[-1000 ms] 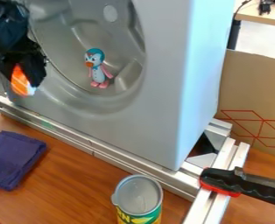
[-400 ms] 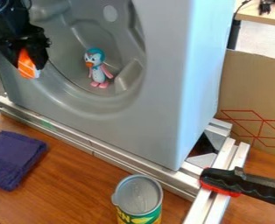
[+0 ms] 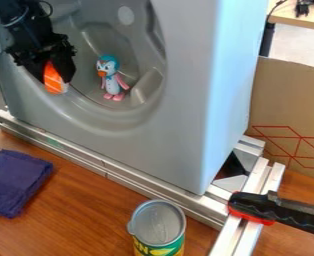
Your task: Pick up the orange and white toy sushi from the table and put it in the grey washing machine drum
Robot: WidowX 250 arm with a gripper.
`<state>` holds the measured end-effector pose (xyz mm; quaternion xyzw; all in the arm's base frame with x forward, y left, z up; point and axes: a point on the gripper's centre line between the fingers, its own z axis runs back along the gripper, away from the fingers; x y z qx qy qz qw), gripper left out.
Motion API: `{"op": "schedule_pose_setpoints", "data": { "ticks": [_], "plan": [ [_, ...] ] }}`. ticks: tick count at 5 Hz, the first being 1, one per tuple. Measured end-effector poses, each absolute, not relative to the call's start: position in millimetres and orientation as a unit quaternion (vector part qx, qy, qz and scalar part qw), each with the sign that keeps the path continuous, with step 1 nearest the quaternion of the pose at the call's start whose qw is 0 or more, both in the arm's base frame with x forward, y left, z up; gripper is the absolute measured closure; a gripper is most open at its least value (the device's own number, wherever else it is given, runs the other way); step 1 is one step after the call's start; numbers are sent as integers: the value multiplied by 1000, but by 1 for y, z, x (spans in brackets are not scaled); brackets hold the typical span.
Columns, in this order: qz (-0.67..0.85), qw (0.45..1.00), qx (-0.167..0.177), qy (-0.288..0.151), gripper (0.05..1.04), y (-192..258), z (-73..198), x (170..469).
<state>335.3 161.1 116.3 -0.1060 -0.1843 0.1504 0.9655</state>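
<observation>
Apparently partly open, end effector [image 3: 57,82] gripping orange-and-white object [image 3: 54,79], penguin figure [image 3: 111,79] nearby.

One penguin figurine [image 3: 111,80], one grey housing [image 3: 180,100], one purple cloth [image 3: 14,182], one can [image 3: 158,225], one black-and-red handle [image 3: 253,206], one cardboard panel [image 3: 290,100] and two benches [image 3: 83,200] are showing; two fingers [image 3: 67,66] are holding one orange-and-white object [image 3: 53,80].
</observation>
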Motion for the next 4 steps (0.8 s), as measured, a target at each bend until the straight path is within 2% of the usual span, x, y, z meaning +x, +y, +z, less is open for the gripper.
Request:
{"op": "schedule_pose_setpoints", "data": {
  "ticks": [1,2,3,4],
  "plan": [
    [139,959,-146,-198,465,154,110,346],
    [140,954,-163,-207,465,151,109,350],
    [144,952,-164,-214,465,153,109,352],
    [156,953,-146,-213,412,159,109,351]
  ]
}}
